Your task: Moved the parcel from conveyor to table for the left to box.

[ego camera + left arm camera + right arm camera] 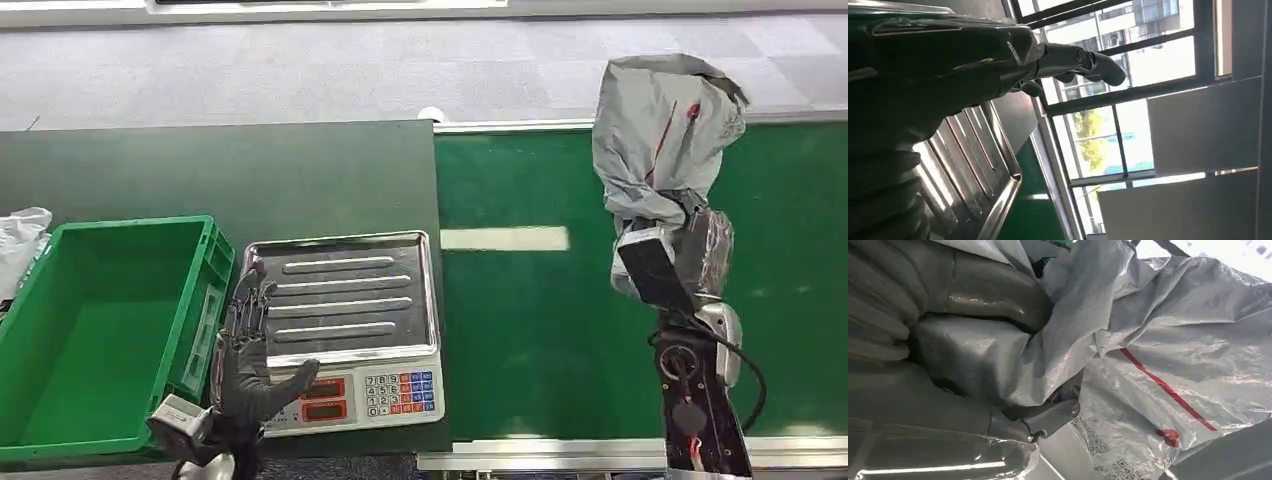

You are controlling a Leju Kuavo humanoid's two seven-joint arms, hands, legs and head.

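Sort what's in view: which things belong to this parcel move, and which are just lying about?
In the job:
grey parcel, held by the right hand
green conveyor
dark table
green box
left hand, holding nothing

Lying about:
scale with its steel tray
white bag beside the box

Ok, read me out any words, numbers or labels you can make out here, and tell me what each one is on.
Scale keypad: digits such as "7 8 9" just legible; the rest too small.
Scale displays: red, figures unreadable.
Grey parcel in the right hand: dark printed patches, too blurred to read.
Nothing else legible.
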